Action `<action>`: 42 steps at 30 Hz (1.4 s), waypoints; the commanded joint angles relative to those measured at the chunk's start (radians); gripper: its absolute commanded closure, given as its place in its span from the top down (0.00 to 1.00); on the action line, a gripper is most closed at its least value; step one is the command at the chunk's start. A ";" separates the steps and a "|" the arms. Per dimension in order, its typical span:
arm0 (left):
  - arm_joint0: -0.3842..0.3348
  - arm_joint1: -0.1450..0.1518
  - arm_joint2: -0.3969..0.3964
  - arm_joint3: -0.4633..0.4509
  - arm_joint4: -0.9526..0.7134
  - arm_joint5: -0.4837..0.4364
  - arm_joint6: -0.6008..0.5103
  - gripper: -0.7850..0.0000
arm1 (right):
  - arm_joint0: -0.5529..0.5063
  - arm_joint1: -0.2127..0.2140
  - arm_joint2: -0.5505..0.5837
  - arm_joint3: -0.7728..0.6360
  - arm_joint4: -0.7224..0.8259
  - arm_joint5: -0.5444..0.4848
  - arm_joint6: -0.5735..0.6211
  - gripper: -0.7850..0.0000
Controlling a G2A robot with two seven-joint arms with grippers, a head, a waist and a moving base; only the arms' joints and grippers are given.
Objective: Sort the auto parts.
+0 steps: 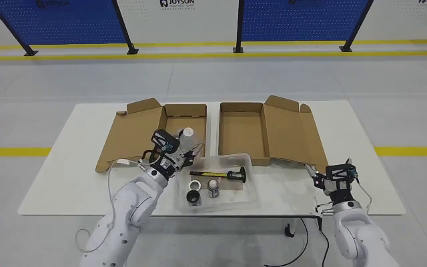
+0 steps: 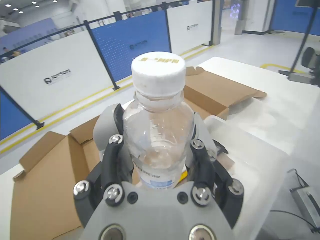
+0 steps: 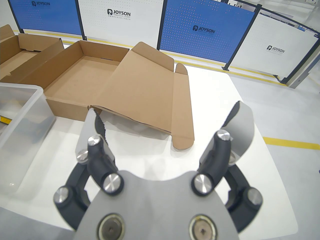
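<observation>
My left gripper [image 2: 157, 136] is shut on a clear plastic bottle [image 2: 158, 136] with a white cap [image 2: 158, 72], held up over the near edge of the left cardboard box [image 1: 143, 137]. From above, the bottle [image 1: 186, 137] appears over the right part of that box, behind the clear plastic bin [image 1: 241, 160]. The bin holds a black-and-yellow tool [image 1: 217, 175] and two small dark cylindrical parts [image 1: 193, 197]. My right gripper [image 3: 165, 116] stands open and holds nothing, low over the table's right front corner [image 1: 331, 175], close to the right cardboard box [image 3: 82, 81].
Both cardboard boxes lie open with flaps spread on the white table [image 1: 87, 167]; the right box [image 1: 241, 130] has a bare floor. The table's front edge runs just below the bin. Blue and white fence panels [image 1: 300, 17] stand behind the table.
</observation>
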 commanded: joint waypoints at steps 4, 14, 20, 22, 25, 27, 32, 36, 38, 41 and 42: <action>-0.038 -0.010 0.014 0.030 0.025 0.130 -0.019 0.00 | 0.000 0.000 0.000 0.000 0.000 0.000 0.000 1.00; -0.086 -0.026 0.048 0.106 0.055 0.284 -0.034 0.00 | 0.000 0.000 0.000 0.000 0.000 0.000 0.000 1.00; -0.086 -0.026 0.048 0.106 0.055 0.284 -0.034 0.00 | 0.000 0.000 0.000 0.000 0.000 0.000 0.000 1.00; -0.086 -0.026 0.048 0.106 0.055 0.284 -0.034 0.00 | 0.000 0.000 0.000 0.000 0.000 0.000 0.000 1.00; -0.084 -0.026 0.048 0.107 0.056 0.284 -0.034 0.00 | 0.000 0.000 0.000 0.000 0.000 0.000 0.000 1.00; -0.089 -0.029 0.049 0.103 0.031 0.281 -0.046 0.00 | 0.000 0.000 0.000 0.000 0.000 0.000 0.000 1.00; -0.159 -0.038 0.051 0.127 -0.012 0.288 -0.060 0.00 | 0.000 0.000 0.000 0.000 0.000 0.000 0.000 1.00; -0.237 -0.052 0.057 0.224 -0.074 0.320 -0.035 0.00 | 0.000 0.000 0.000 0.000 0.000 0.000 0.000 1.00; -0.273 -0.060 0.070 0.287 -0.107 0.326 -0.019 0.00 | 0.000 0.000 0.000 0.000 0.000 0.000 0.000 1.00; -0.318 -0.075 0.091 0.386 -0.192 0.323 -0.006 0.00 | 0.000 0.000 0.000 0.000 0.000 0.000 0.000 1.00; -0.332 -0.079 0.096 0.420 -0.209 0.325 0.000 0.00 | 0.000 0.000 0.000 0.000 0.000 0.000 0.000 1.00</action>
